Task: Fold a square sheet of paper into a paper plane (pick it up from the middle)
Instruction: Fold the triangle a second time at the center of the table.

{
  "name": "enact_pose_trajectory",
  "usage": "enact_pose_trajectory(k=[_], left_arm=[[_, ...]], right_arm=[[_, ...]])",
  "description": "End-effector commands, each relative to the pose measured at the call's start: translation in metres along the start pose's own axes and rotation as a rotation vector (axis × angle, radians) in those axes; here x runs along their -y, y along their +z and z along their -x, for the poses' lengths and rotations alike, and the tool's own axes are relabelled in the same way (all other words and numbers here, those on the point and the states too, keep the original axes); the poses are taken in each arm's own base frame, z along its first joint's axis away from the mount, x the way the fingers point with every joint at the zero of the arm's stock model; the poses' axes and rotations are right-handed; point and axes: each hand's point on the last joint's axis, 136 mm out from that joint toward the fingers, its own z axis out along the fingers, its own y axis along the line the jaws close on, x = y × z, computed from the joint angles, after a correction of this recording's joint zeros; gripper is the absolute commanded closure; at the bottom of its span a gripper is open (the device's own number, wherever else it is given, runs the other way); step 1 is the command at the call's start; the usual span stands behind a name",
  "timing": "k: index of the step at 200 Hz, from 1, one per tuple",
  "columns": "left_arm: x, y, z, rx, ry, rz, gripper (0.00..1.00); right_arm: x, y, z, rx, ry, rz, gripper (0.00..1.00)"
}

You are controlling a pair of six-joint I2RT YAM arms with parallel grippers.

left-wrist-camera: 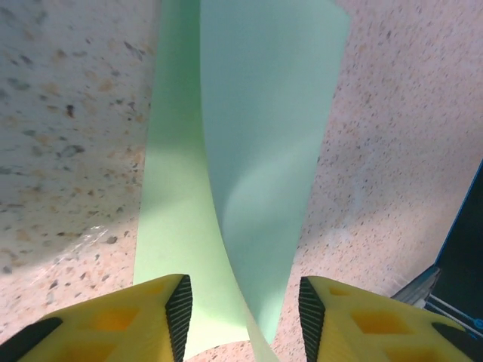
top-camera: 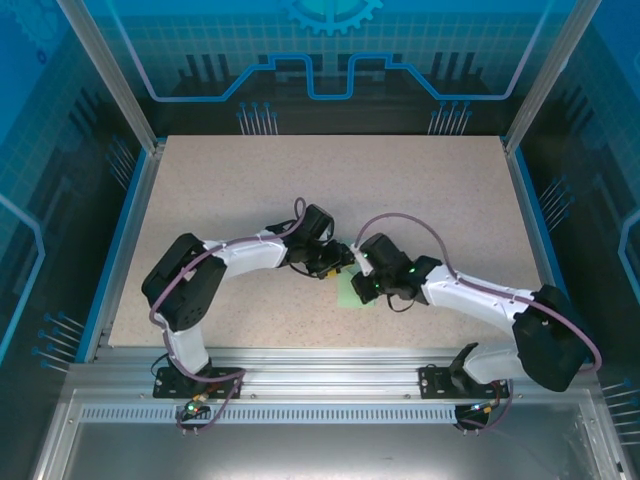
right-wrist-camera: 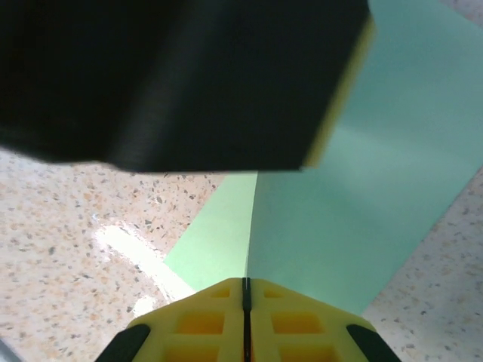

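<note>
Your left gripper [left-wrist-camera: 245, 302] stands about half open, pads [left-wrist-camera: 179, 313] apart. The square sheet of paper [left-wrist-camera: 256, 151] rises between them as a raised flap that curves up off the table [left-wrist-camera: 60, 113]. The flap runs from between the fingertips straight away ahead of the tool. Neither pad appears to press it, so this side is not holding the paper. I judge those jaws straddle the flap so it cannot fall to either side while the other side does the gripping.

Seen from above, the two tools meet nose to nose over the middle of the table, and the green sheet shows just below and between them.

Your right gripper [right-wrist-camera: 245, 290] is closed, its two yellow fingers meeting at a thin seam. The paper's ridge line runs straight into that seam, so this gripper is pinching the sheet along its fold. From the fingertips the sheet fans out ahead, mostly to the right. The dark block just ahead of and above these fingers is, I judge, the left tool's body.

The pinch seems meant to set the centre crease. The plane is not yet formed.
</note>
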Motion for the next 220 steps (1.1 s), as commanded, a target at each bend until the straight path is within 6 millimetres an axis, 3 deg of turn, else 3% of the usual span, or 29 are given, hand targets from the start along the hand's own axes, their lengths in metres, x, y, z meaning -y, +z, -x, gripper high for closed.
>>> enact_pose_trajectory(k=[1, 34, 70, 156, 220], left_arm=[[-0.005, -0.021, 0.006, 0.072, 0.016, 0.038, 0.52], [-0.007, -0.031, 0.005, 0.104, 0.035, 0.039, 0.48], [-0.005, -0.031, -0.001, 0.088, 0.06, 0.024, 0.53], [0.015, 0.0, -0.021, -0.017, 0.121, -0.028, 0.65], [0.024, 0.02, -0.028, -0.057, 0.12, -0.057, 0.67]], right_arm=[[-0.016, 0.001, 0.0, -0.018, 0.042, 0.208, 0.92], [-0.005, 0.008, 0.001, -0.07, 0.112, 0.297, 0.9], [0.012, 0.017, 0.002, -0.117, 0.174, 0.311, 0.89], [0.038, 0.024, 0.001, -0.156, 0.25, 0.309, 0.87], [0.049, 0.026, 0.0, -0.155, 0.277, 0.303, 0.85]])
